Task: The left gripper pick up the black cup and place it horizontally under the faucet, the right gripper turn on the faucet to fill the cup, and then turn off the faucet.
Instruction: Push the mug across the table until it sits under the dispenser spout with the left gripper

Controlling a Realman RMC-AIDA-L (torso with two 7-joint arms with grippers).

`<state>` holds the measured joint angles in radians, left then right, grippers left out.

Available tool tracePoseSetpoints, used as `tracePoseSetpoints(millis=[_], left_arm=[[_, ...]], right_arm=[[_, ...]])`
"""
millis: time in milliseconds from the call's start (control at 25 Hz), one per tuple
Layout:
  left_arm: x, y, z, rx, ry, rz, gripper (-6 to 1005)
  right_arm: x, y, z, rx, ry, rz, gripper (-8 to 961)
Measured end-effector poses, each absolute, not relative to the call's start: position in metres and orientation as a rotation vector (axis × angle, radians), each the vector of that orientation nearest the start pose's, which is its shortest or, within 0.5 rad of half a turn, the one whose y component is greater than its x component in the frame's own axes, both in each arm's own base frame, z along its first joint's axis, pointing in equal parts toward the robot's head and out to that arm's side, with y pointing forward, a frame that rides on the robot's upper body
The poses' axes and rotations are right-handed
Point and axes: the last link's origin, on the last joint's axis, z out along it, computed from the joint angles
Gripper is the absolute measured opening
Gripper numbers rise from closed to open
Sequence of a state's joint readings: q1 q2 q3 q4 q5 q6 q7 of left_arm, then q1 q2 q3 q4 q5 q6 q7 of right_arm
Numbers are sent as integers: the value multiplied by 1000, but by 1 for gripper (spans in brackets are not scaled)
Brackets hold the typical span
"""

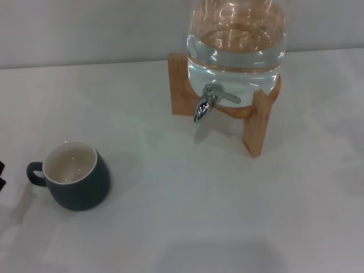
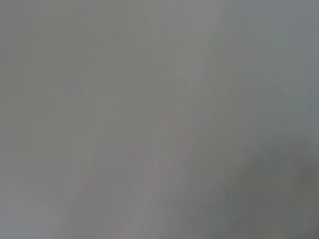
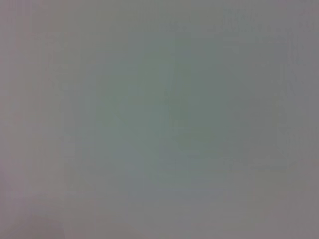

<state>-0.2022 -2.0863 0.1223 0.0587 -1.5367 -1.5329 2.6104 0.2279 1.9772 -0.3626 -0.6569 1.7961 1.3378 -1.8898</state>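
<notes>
At the lower left of the head view, the squat, round-bellied charcoal black cup [image 1: 77, 177] with its cream-white interior stands upright on the pale desk [image 1: 187, 210], mouth facing up and empty, so its axis runs vertically. Its small loop handle projects toward the robot's left, directly at the left end effector [image 1: 1, 175], of which only two dark finger tips show at the head view's edge, just beside the handle but not touching it. Those tips stand apart. The right end effector appears in no view, and both wrist views show only featureless grey.

Well apart from the left end effector, farther from the robot and toward its right, the small chrome faucet [image 1: 206, 104] projects from a clear glass water jug [image 1: 236, 48] cradled in a light wooden stand [image 1: 257, 122]. The spout points down and toward the robot, its lever lying to one side; no stream is visible. The stand lifts the jug, probably leaving clearance for the cup beneath the spout. Judged from this layout, pickup has not yet begun.
</notes>
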Motion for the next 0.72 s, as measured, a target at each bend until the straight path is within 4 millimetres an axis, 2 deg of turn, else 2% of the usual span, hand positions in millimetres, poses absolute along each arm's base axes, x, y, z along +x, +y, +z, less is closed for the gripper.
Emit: tracePoseSetpoints(millis=[320, 720], left_arm=[[-368, 214, -13, -1696, -687, -875, 869], [-372, 216, -22, -1703, -749, -834, 868]], right_arm=[[385, 287, 175, -1574, 683, 921, 844], [386, 286, 177, -1569, 686, 919, 844]])
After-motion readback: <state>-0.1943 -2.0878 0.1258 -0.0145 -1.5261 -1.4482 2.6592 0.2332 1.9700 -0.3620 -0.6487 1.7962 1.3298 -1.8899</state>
